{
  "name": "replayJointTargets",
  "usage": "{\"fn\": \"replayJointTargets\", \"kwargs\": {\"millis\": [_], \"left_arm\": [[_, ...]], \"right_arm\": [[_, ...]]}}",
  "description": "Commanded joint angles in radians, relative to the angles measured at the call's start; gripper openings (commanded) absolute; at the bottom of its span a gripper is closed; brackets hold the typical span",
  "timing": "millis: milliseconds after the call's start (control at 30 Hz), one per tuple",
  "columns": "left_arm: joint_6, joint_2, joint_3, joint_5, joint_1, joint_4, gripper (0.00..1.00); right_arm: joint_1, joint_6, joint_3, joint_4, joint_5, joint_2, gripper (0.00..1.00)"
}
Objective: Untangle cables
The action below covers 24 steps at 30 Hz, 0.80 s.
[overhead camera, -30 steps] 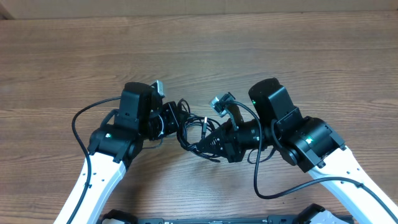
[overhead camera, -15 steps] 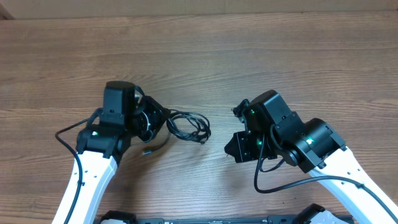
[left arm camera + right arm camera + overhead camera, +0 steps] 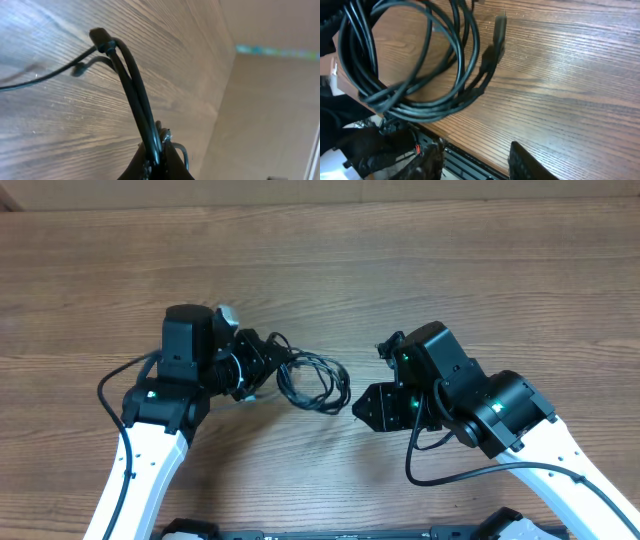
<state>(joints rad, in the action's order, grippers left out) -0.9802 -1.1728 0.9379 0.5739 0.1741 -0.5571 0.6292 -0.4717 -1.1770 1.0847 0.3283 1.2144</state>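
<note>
The cables (image 3: 312, 380) form a small coiled black bundle above the wooden table between the arms. My left gripper (image 3: 262, 363) is shut on the bundle's left side; in the left wrist view the black strands (image 3: 131, 85) run up out of the jaws (image 3: 157, 162) to a plug. My right gripper (image 3: 368, 408) is open and empty, just right of the bundle, not touching it. In the right wrist view the coil (image 3: 415, 75) lies ahead of the open fingers (image 3: 477, 160), with a plug end on its right.
The wooden table (image 3: 400, 270) extends far beyond both arms. The thicker black arm wires (image 3: 440, 475) loop at the left (image 3: 115, 380) and under the right arm. The table's near edge and the robot base (image 3: 340, 532) lie just behind the grippers.
A second ago both grippers met at the bundle. The right gripper let go and drew back right. The left gripper kept the bundle, pulled it left, then moved slightly right again.
</note>
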Motion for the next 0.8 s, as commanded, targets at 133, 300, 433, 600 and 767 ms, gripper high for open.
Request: {"fn": "replayJointTargets", "kwargs": {"millis": [133,300,433,600,767], "left_arm": [[0.244,0.003,0.022,0.090,-0.004,-0.013,0.04],[0.213,0.003,0.022,0.089,-0.004,-0.014,0.04],[0.213,0.003,0.022,0.089,-0.004,-0.014,0.04],[0.214,0.003,0.022,0.089,-0.004,-0.015,0.04],[0.217,0.003,0.022,0.089,-0.004,-0.015,0.04]], "right_arm": [[0.004,-0.004,-0.002,-0.006,-0.013,-0.023,0.46],[0.004,-0.004,-0.002,-0.006,-0.015,-0.023,0.50],[0.004,-0.004,-0.002,-0.006,-0.029,-0.010,0.55],[0.004,-0.005,-0.002,-0.006,-0.028,0.029,0.59],[0.004,-0.019,-0.002,-0.014,0.011,0.064,0.61]]}}
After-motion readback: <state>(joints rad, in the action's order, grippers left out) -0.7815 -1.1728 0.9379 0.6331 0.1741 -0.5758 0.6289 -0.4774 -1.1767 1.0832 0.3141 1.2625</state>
